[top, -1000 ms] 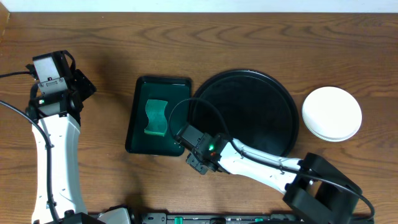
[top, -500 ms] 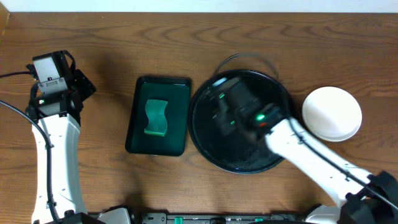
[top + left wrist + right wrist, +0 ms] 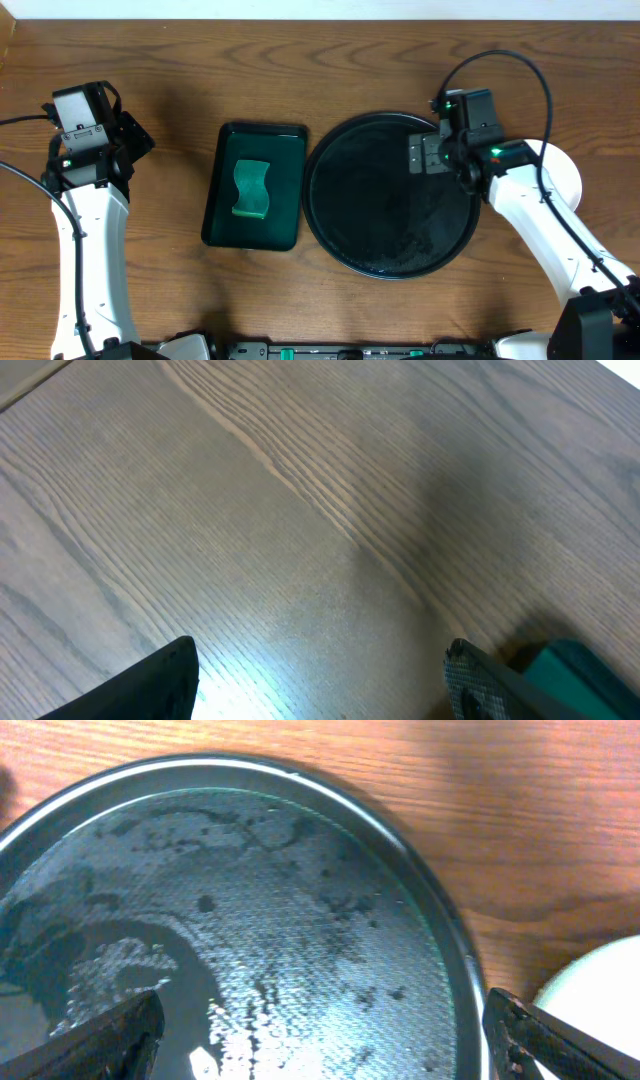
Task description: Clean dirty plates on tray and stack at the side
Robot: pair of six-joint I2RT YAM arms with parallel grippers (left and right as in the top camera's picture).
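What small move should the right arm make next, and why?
Probably withdraw it to rest: the tray holds no plates, the plates sit beside it, the sponge lies in the small tray, and the right fingers are open, empty.

Overhead, close right wrist: shared tray (image 3: 380, 215) (image 3: 250, 920)

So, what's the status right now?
Both open, empty: left tool over table, right tool over tray edge. Tray bare, plates beside it. Nothing in the way.
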